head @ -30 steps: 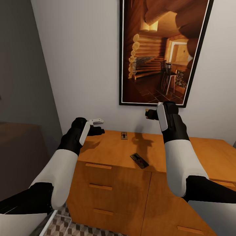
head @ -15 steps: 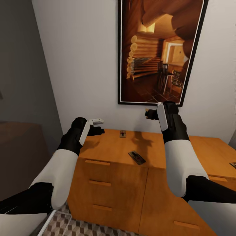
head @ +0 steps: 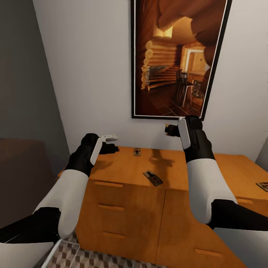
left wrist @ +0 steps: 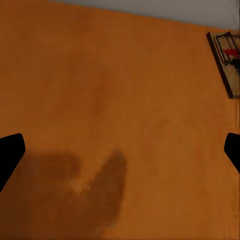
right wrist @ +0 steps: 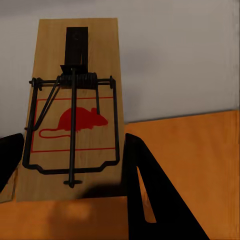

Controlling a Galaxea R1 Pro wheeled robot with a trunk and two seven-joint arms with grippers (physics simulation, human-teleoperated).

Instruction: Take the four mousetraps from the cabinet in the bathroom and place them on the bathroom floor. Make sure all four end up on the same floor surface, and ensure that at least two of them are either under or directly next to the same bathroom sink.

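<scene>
Head view. Your cabinet (head: 126,163) stands against the white wall under a framed picture (head: 175,59). Three traps lie on its top: one (head: 137,151) near the back edge, one (head: 153,178) near the front edge around the middle, turned at a slant, and one (head: 263,185) far along toward the right end, cut by the frame. Your left jaws (head: 111,143) hover over the top's left part, near the back edge. Your right jaws (head: 168,129) are raised above the top, close to the wall; a small tan thing shows at their tip. A strip of patterned floor (head: 74,257) shows at the cabinet's foot.

Left wrist view. Your two left fingertips (left wrist: 10,155) stand far apart at the frame's sides, nothing between them but bare cabinet top (left wrist: 120,100). A trap (left wrist: 229,62) lies near the back edge, well clear of them.

Right wrist view. Your right jaws (right wrist: 75,160) are closed on a fourth trap (right wrist: 75,115), held upright before the wall; its red mouse print and wire bar face the camera. The cabinet top (right wrist: 195,145) lies beyond it.
</scene>
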